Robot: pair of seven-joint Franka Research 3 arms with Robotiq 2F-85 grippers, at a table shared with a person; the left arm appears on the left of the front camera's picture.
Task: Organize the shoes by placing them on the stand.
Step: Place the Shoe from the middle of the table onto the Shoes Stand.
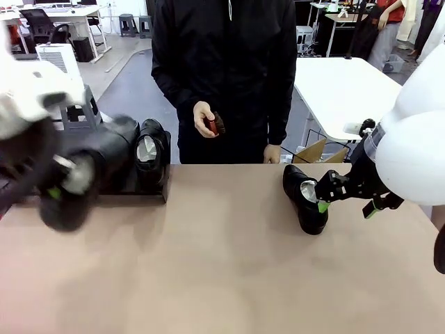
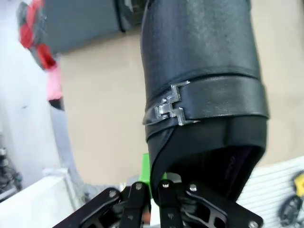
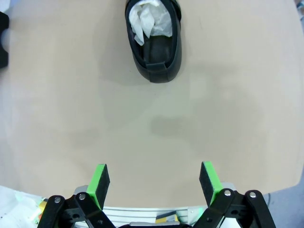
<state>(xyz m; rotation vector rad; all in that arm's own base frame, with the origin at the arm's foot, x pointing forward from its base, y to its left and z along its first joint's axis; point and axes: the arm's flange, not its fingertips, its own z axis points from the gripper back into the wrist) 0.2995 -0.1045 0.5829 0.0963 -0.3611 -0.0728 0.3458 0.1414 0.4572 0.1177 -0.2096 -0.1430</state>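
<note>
My left gripper (image 1: 55, 189) is motion-blurred at the table's left, just in front of the stand (image 1: 142, 195). It is shut on the heel rim of a black shoe (image 1: 73, 198). In the left wrist view that shoe (image 2: 204, 71) shows a metal-buckled strap above my left gripper (image 2: 152, 187). A paper-stuffed shoe (image 1: 151, 149) stands on the stand, with another dark shoe (image 1: 119, 136) to its left. A further shoe (image 1: 306, 198) lies on the table at the right. My right gripper (image 1: 346, 198) hangs open beside it. The right wrist view shows that shoe (image 3: 154, 42) well ahead of my right gripper (image 3: 156, 183).
A person in black stands at the far side, holding a small reddish-brown brush (image 1: 216, 124) in one hand. A cardboard box (image 1: 314, 152) sits beyond the table's far right edge. Bare tabletop (image 1: 222, 264) spans the middle and front.
</note>
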